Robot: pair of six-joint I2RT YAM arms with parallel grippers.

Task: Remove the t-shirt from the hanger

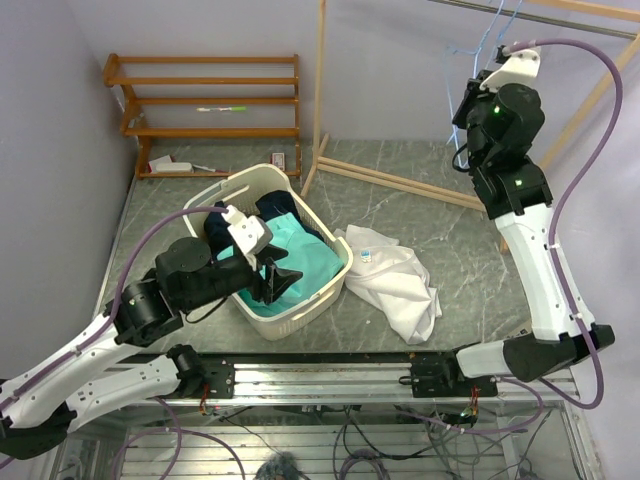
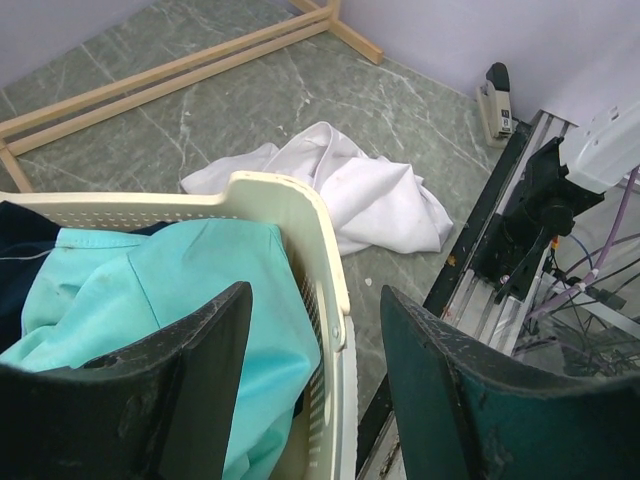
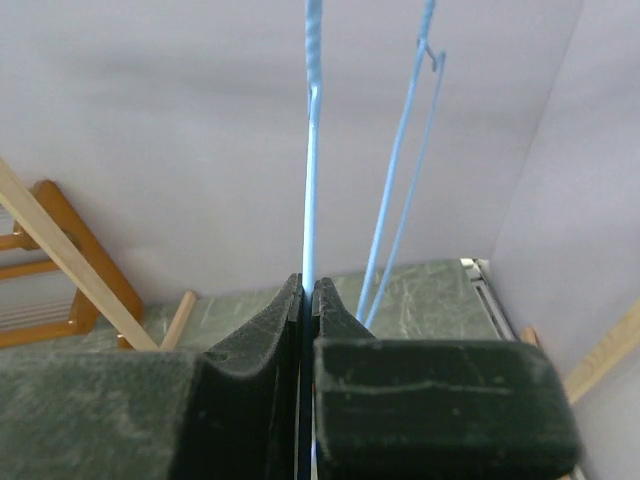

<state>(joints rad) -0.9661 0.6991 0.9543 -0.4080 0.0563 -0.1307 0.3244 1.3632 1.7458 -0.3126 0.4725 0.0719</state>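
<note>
Already off the hanger (image 3: 310,150), the white t-shirt (image 1: 395,275) lies crumpled on the surface (image 1: 450,230) just beside the laundry basket (image 1: 325,295), apparently dropped there. Right fingers (image 3: 308,300) are pinched tight on the blue wire hanger, probably to steady it; that arm stands raised well above the basket. Left fingers (image 2: 215,345) are spread apart, gripping nothing, arm low, hovering over the basket's teal garment (image 2: 130,290).
</note>
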